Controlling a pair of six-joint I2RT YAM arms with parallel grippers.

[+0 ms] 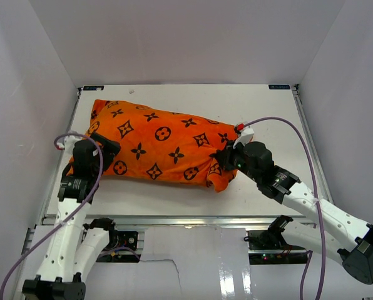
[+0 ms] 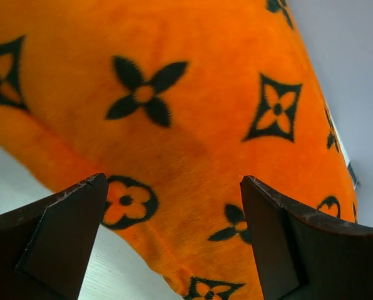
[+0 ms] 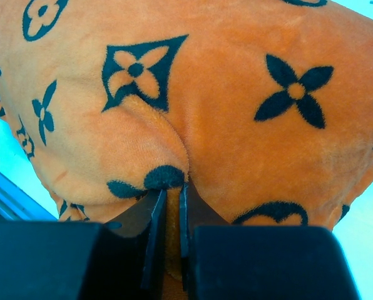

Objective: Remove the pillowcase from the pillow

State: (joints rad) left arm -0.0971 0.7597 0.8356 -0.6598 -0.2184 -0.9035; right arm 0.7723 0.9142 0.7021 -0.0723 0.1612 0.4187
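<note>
With the right gripper (image 3: 173,194) pinching a fold at the right near corner of the pillowcase (image 1: 155,147) across the table (image 1: 268,106), the wide-open, empty left gripper (image 2: 174,181) should grab only loose cloth.

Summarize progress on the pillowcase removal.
Done: nothing visible; the pillowcase covers everything, no white pillow showing. In hand: right tool shut on a fabric fold at one end; left tool open by the other end. Left: the whole pull-off.
</note>
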